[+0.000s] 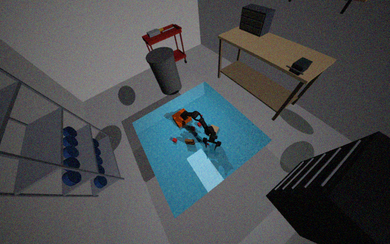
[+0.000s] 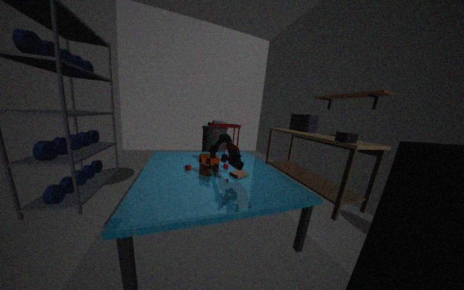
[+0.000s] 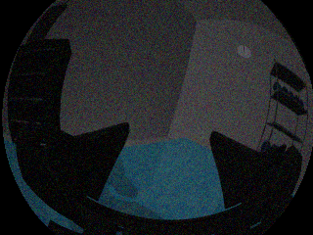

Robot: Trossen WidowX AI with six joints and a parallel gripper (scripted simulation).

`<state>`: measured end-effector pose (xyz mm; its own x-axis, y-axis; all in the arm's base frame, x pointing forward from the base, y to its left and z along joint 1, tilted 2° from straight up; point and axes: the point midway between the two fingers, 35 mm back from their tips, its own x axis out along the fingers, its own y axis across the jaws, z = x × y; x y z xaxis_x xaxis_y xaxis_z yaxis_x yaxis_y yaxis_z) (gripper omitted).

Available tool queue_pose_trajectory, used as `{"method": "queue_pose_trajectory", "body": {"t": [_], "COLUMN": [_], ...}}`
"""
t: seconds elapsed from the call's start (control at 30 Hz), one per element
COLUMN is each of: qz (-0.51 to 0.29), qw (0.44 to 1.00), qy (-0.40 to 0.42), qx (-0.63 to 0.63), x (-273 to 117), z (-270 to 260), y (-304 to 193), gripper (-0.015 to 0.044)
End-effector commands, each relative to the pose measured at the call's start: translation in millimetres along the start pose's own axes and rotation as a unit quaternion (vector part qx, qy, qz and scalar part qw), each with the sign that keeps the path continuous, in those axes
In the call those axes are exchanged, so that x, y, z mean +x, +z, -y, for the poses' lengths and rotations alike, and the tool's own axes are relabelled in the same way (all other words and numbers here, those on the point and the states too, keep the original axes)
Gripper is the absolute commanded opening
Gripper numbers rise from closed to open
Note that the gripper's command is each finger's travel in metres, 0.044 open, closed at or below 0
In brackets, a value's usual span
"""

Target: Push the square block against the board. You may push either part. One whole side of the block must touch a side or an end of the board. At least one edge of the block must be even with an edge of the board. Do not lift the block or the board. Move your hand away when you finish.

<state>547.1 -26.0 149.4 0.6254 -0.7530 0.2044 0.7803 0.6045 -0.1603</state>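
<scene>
Hovering, gripper (image 1: 212,142) (image 2: 241,166) (image 3: 171,132) wide open, nothing held. Tan slab (image 1: 215,128) (image 2: 238,174) and brown block (image 1: 189,141) (image 2: 205,169) well apart on blue table (image 1: 244,135) (image 2: 164,205); which is board, unclear. Both probably light, stiff; push low, mid-side, no grasp.

red cart (image 1: 162,36) (image 2: 225,125) near grey bin (image 1: 165,70) (image 2: 209,138) | black cabinet (image 1: 339,189) (image 2: 410,219) | wooden workbench (image 1: 275,51) (image 2: 319,136)
</scene>
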Motion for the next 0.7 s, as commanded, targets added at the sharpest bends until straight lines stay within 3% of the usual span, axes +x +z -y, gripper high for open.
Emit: {"method": "queue_pose_trajectory", "body": {"t": [0.0, 0.47, 0.67], "qz": [0.0, -0.053, -0.096], "qw": [1.0, 0.995, 0.988], "qy": [0.0, 0.057, 0.085], "qx": [0.0, -0.062, -0.087], "x": [0, 47, 67], "z": [0, -1, 5], "y": [0, -12, -23], "gripper": [0.0374, 0.0006, 0.0]}}
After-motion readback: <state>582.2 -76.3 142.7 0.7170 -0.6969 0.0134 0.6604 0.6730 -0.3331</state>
